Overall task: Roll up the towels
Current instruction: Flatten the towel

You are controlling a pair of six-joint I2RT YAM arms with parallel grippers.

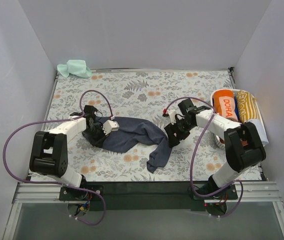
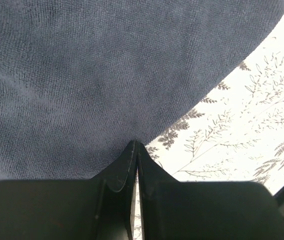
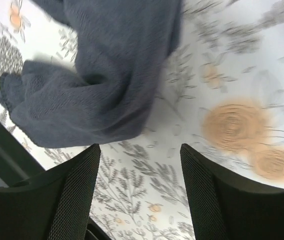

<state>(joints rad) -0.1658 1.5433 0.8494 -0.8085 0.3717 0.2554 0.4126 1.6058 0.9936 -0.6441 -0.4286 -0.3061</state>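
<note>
The navy towel (image 1: 131,136) lies crumpled on the table (image 1: 192,90). The left gripper (image 2: 134,148) has its jaws shut at the towel's hem; the right gripper (image 3: 140,152) hangs wide and empty. So thin a pinch may slip, skewing the roll.

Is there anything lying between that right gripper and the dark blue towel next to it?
Nothing visible does. The right gripper hangs open just beside the bunched end of the navy towel, and only bare floral table covering shows between its fingers and the cloth.
</note>
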